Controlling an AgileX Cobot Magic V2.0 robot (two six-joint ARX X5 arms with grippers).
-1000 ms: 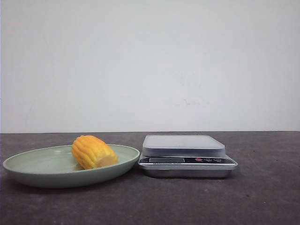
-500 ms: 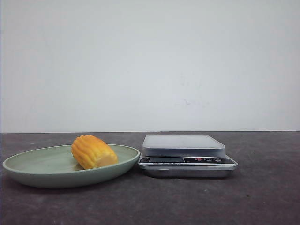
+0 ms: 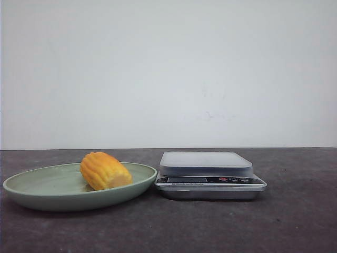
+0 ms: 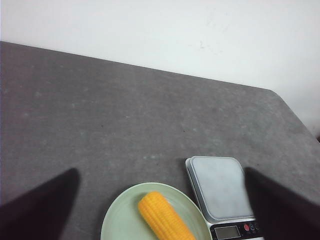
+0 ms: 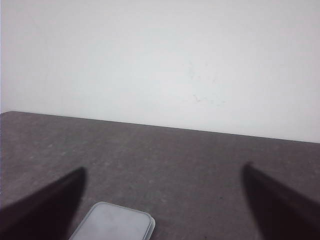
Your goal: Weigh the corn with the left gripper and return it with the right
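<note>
- We see the dark grey desk [image 3: 295, 221] filling the lower part of the front view, unchanged from a second ago.
- The green plate [image 3: 31, 192] sits at lower left, just beside the scale [image 3: 210, 174] at lower centre; neither has shifted.
- The corn [image 3: 104, 171] lies on its side in the plate, right of the plate's middle, pale cut end facing lower right, exactly as before.
- Our left tool [image 4: 160, 210] is spread wide, its dark fingers [image 4: 35, 210] at the lower corners of its wrist view, holding nothing.
- Our right tool [image 5: 162, 210] is likewise wide and empty, high above the desk, to the right of the scale.
</note>
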